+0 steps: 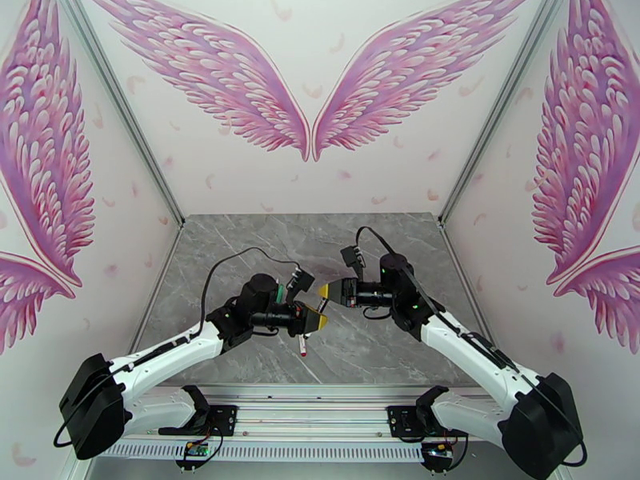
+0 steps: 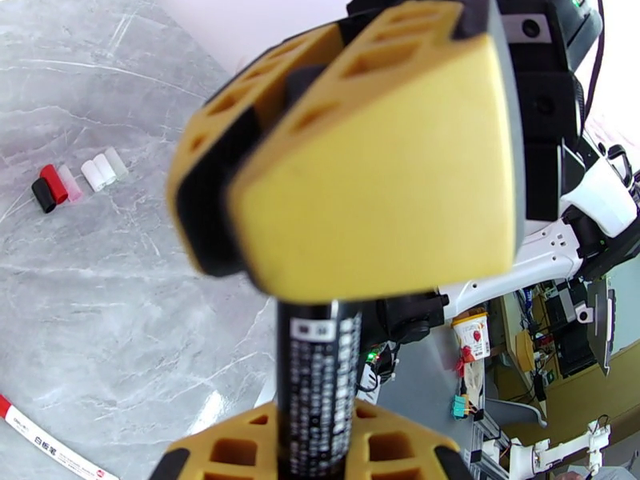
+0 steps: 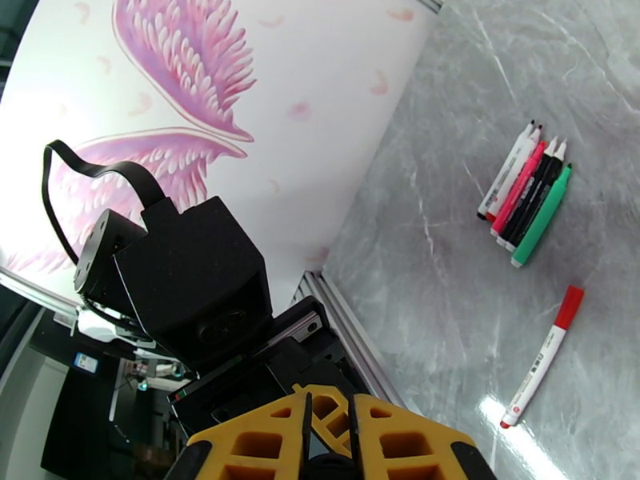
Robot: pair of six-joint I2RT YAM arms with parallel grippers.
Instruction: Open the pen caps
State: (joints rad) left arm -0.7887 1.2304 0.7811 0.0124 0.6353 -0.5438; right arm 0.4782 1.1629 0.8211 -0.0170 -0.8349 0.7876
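Left hand (image 1: 318,319) and right hand (image 1: 323,291) clenched on one black pen (image 2: 318,374) (open tabletop (image 1: 384,234) around, edges far)

Grey marble tabletop (image 1: 264,234), white walls (image 1: 320,186) w/ pink wings (image 1: 216,74)

The black pen (image 2: 318,370), in the lower middle of the left wrist view, carries a white label box and lines of small white print, too fine to read. On the white pen (image 2: 48,442) on the desk (image 2: 120,314), in the lower left corner, black characters seem to say 白板笔. In the right wrist view, the barrel (image 3: 534,378) under the red cap (image 3: 570,306) has small print, unreadable.
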